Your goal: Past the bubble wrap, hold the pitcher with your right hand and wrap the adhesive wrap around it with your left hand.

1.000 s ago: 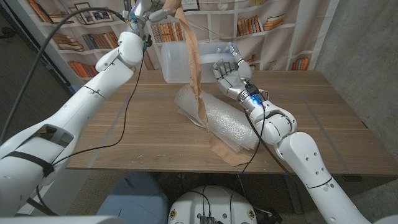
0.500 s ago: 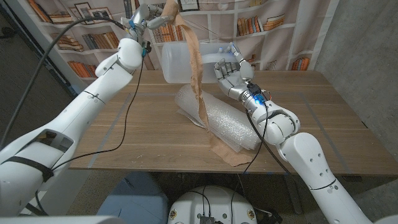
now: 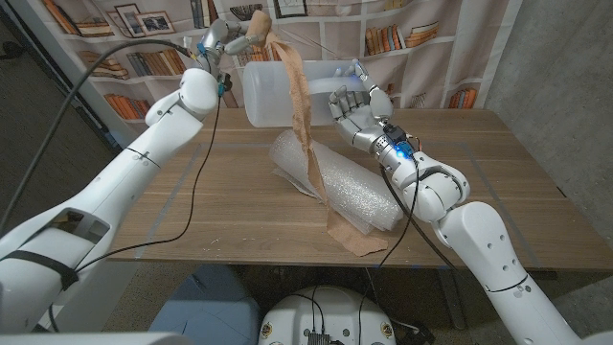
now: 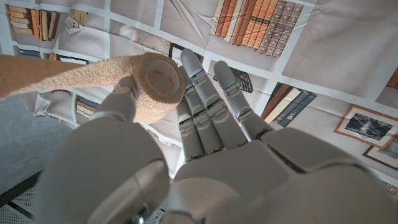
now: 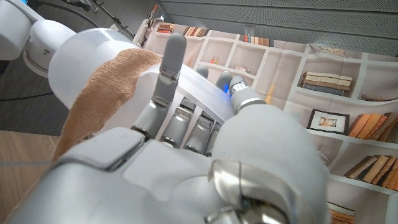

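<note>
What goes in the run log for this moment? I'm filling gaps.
left robot hand: holds wrap roll raised | wrap strip: hangs across pitcher | right robot hand: at pitcher, grip unclear | bubble wrap: on table

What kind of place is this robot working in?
Likely a lab or test room dressed up as a study: a wooden table set against a printed bookshelf backdrop that hangs in folds like a curtain, with a bare grey wall beside it.

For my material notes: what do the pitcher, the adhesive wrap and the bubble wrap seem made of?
Pitcher: looks like translucent frosted plastic, milky and matte. Adhesive wrap: tan crepe-like fabric, soft and dull, hanging as a strip. Bubble wrap: clear plastic film, dimpled and shiny.
</note>
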Robot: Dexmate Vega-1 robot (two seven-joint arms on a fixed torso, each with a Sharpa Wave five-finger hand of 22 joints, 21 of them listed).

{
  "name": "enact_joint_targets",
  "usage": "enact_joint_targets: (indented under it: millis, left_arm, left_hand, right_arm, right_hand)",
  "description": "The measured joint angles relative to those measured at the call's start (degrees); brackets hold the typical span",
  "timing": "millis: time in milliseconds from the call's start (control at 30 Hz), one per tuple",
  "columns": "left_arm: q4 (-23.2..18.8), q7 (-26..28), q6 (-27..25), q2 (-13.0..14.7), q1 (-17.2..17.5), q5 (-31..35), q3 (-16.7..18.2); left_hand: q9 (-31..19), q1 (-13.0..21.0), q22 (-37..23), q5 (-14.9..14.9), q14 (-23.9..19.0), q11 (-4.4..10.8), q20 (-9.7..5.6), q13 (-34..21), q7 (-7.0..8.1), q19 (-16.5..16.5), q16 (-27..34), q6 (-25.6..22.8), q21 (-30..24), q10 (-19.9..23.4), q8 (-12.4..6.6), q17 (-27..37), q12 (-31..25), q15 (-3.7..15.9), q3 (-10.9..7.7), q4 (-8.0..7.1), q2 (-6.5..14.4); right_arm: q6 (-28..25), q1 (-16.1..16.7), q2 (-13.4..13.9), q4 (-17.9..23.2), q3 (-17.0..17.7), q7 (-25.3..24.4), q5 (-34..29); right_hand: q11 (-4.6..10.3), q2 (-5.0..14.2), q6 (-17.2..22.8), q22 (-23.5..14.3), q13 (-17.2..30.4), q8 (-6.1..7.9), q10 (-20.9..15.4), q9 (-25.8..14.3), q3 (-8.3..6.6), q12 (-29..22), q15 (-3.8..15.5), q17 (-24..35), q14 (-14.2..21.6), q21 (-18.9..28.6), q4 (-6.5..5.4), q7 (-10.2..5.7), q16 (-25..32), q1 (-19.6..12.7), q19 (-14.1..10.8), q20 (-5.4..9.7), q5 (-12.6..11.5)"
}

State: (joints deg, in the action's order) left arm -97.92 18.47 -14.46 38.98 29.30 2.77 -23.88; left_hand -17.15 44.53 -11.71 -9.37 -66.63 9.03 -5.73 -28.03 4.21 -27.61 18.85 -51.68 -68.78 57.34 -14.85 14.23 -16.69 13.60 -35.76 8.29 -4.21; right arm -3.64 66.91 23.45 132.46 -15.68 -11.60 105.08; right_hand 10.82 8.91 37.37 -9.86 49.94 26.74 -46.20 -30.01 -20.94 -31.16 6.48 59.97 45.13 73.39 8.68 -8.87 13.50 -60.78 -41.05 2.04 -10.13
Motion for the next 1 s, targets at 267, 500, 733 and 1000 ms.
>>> enact_joint_targets:
  millis: [267, 500, 733, 1000]
  left_arm:
    - [-0.49, 0.24, -1.06, 0.32, 1.22, -1.24, 0.01]
    - [-0.51, 0.41, -1.50, 0.36, 1.94, -1.96, -0.28]
    - [0.21, 0.39, -1.88, 0.55, 2.08, -2.15, -1.17]
    - [1.40, 0.46, -2.22, 0.65, 1.48, -1.08, -2.31]
  left_hand:
    - [0.02, 0.00, 0.27, 0.00, 0.02, 0.00, 0.32, 0.04, 0.00, 0.32, -0.22, 0.00, -0.35, 0.00, 0.01, -0.13, 0.02, -0.02, 0.00, 0.00, 0.00]
    - [0.00, -0.01, 0.35, 0.00, 0.31, 0.00, 0.00, 0.20, 0.00, 0.62, -0.22, 0.00, -0.35, 0.00, 0.26, -0.14, 0.63, -0.31, -0.10, -0.10, 0.01]
    - [-0.03, -0.03, 0.55, 0.02, 0.32, -0.12, 0.20, 0.42, -0.11, 0.82, -0.44, -0.32, -0.73, 0.13, 0.33, -0.13, 0.64, -0.30, -0.43, -0.07, 0.03]
    - [-0.02, -0.26, 0.80, -0.21, 1.36, -0.19, 0.20, 0.98, 0.15, 1.23, -0.66, -0.13, -1.16, 0.22, 0.66, -0.13, 1.51, -0.08, -0.43, -0.06, 0.26]
  right_arm:
    - [-0.07, -0.55, 0.62, 0.43, 0.45, -0.59, 0.68]
    - [-0.44, -0.89, 0.96, 0.48, 0.65, -1.00, 1.62]
    - [-0.77, -0.89, 1.25, 0.62, 0.99, -1.13, 2.65]
    - [-0.82, -0.51, 1.49, 0.90, 1.53, -1.20, 3.18]
  right_hand:
    - [-0.01, 0.00, 0.00, 0.00, -0.10, 0.00, 0.00, 0.00, 0.00, 0.16, 0.06, 0.00, 0.05, -0.05, 0.00, 0.00, 0.00, 0.00, 0.00, 0.00, 0.00]
    - [-0.02, 0.00, 0.00, -0.01, -0.10, 0.00, 0.01, 0.00, 0.00, -0.01, 0.06, 0.00, 0.06, -0.06, 0.00, 0.00, 0.00, 0.00, 0.00, 0.00, 0.00]
    - [-0.03, 0.00, 0.01, -0.01, -0.29, 0.00, 0.01, -0.01, 0.00, -0.02, 0.06, 0.00, 0.06, -0.32, 0.00, -0.01, 0.00, 0.00, 0.00, 0.00, 0.00]
    - [-0.04, 0.00, 0.02, -0.01, -0.41, 0.00, 0.01, -0.01, 0.24, -0.02, 0.06, 0.00, 0.06, -0.32, -0.24, -0.02, 0.00, 0.00, 0.00, 0.00, 0.00]
